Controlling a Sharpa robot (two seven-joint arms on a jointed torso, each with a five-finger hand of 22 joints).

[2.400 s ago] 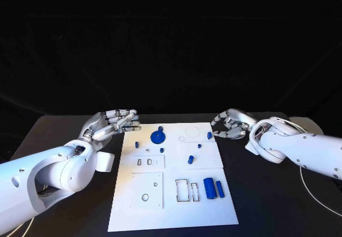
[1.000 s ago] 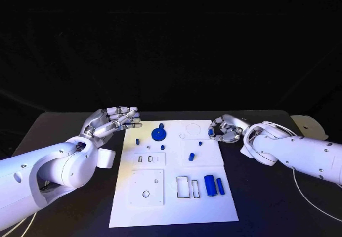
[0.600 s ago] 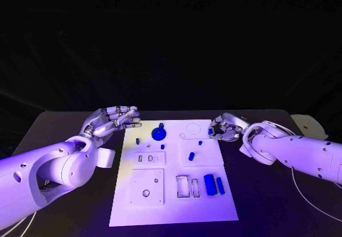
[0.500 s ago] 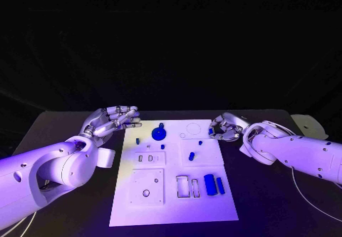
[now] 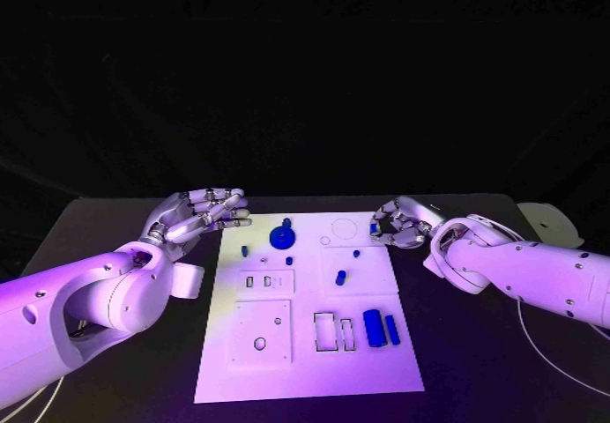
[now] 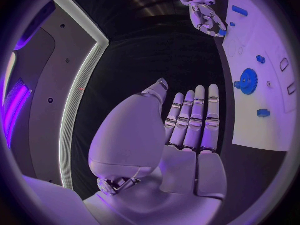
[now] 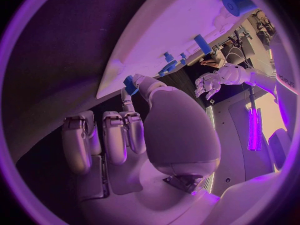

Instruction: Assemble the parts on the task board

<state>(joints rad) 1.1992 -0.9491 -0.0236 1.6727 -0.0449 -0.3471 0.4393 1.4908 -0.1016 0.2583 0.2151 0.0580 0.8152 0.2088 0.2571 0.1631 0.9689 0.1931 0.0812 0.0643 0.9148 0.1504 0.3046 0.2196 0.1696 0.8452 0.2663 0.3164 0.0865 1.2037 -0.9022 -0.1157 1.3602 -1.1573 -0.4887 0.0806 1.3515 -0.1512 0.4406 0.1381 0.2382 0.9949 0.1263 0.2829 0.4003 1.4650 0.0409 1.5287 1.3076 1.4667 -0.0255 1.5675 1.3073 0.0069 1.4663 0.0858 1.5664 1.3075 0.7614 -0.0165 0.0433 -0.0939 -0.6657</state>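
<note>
Right hand [image 5: 399,224] edged back along task board [image 5: 305,370] corner, fingers pinching small blue part [image 7: 130,84], axis unclear, left hand [image 5: 201,214] fingers spread

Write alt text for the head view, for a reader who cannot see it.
A white board with small blue parts lies on a black table between two white robot arms. The right hand pinches a small blue piece at the board's far right edge; the left hand hovers empty by the far left corner, fingers spread.
</note>
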